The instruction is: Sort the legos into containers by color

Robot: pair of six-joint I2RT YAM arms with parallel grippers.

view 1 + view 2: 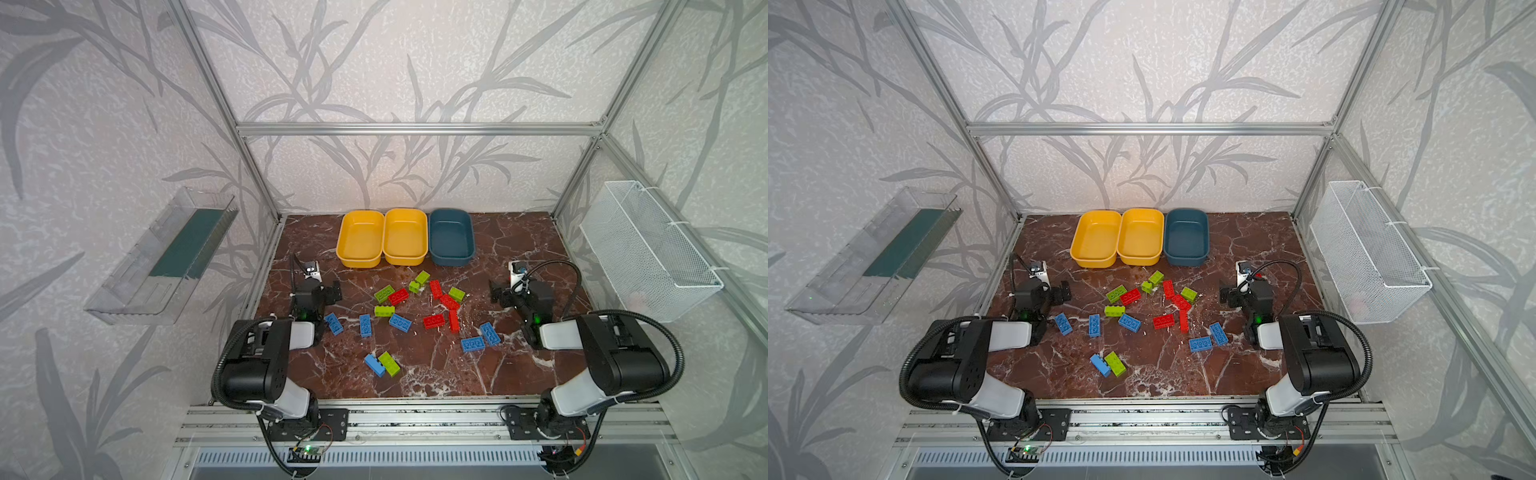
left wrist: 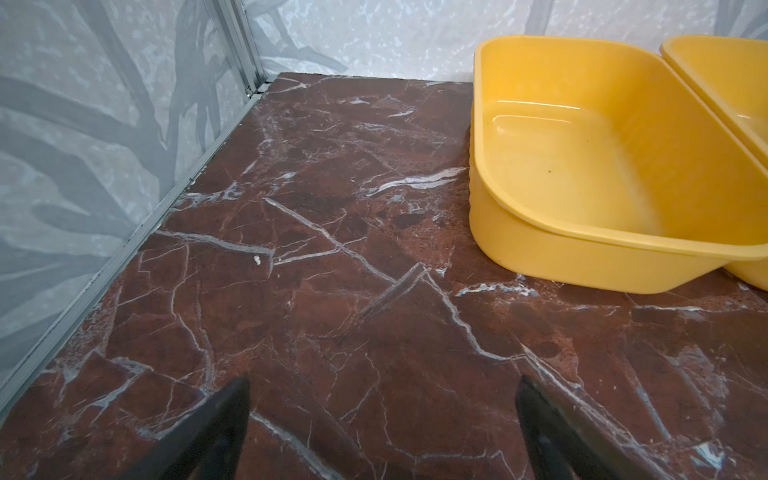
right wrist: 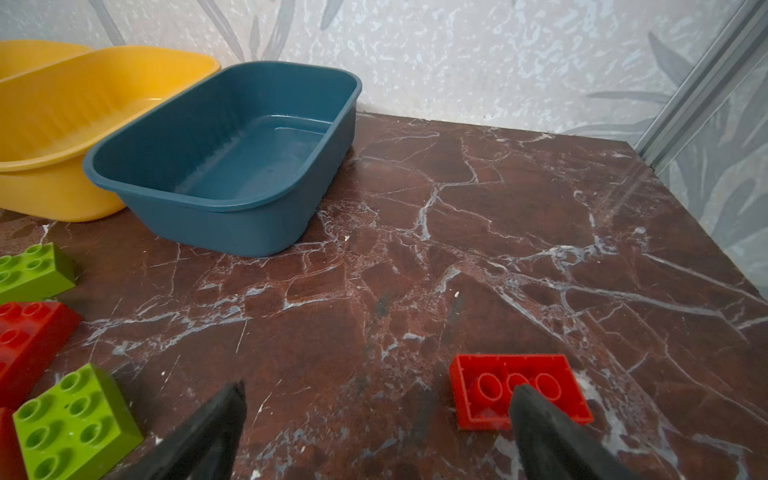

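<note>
Several blue, red and lime green legos lie scattered mid-table in both top views, among them a red one [image 1: 398, 296], a green one [image 1: 384, 311] and a blue one [image 1: 1129, 323]. Behind them three empty containers stand in a row: two yellow tubs [image 1: 360, 239] [image 1: 405, 237] and a teal tub [image 1: 451, 237]. My left gripper [image 2: 384, 380] hangs open over bare marble left of the pile. My right gripper [image 3: 380, 388] is open right of the pile, nothing between its fingers. An upside-down red lego [image 3: 519, 388] lies just beyond one fingertip.
A clear plastic tray [image 1: 166, 257] hangs on the left wall and a white wire mesh basket [image 1: 648, 249] on the right wall. Aluminium frame posts [image 1: 257, 174] bound the marble tabletop [image 1: 436, 374]. A blue and green pair [image 1: 382, 364] lies near the front.
</note>
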